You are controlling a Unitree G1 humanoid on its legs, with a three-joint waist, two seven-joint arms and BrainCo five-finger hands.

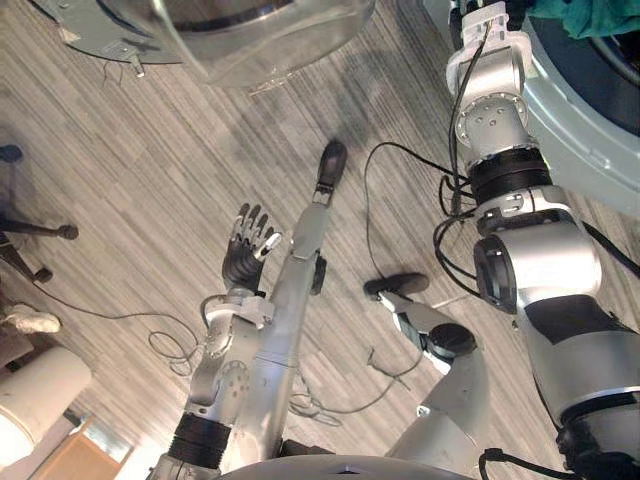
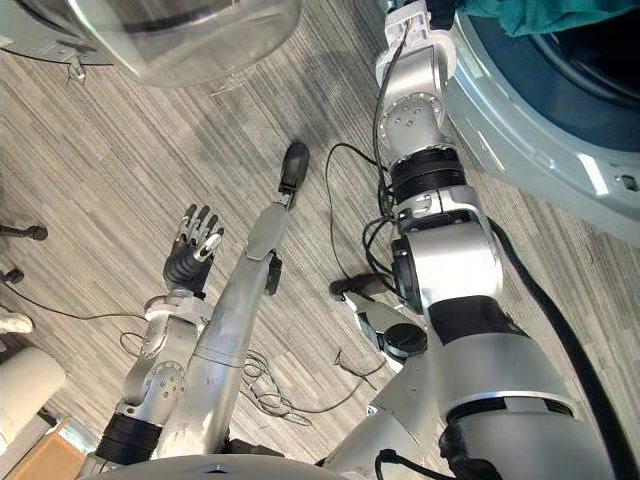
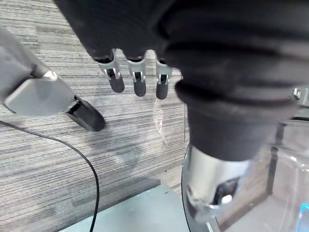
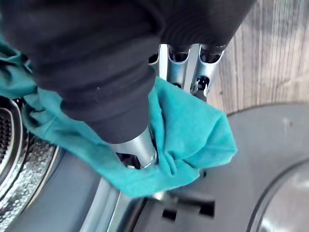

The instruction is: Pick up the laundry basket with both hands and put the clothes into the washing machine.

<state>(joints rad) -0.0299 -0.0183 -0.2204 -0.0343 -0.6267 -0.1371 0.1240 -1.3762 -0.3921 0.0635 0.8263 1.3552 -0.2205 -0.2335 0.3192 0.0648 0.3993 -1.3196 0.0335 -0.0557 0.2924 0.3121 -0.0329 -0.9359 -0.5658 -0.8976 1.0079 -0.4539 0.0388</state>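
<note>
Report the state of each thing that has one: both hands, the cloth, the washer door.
left hand: open, fingers straight, holding nothing.
right hand: shut on the teal cloth.
teal cloth: bunched in the right hand, draped over the rim of the washing machine, not fully inside.
door: open.

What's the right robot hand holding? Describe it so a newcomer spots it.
Find the washing machine at the robot's right, its round mouth open. At its rim the right robot hand pinches a crumpled teal cloth. It's the sole coloured fabric amid grey metal and striped floor.
</note>
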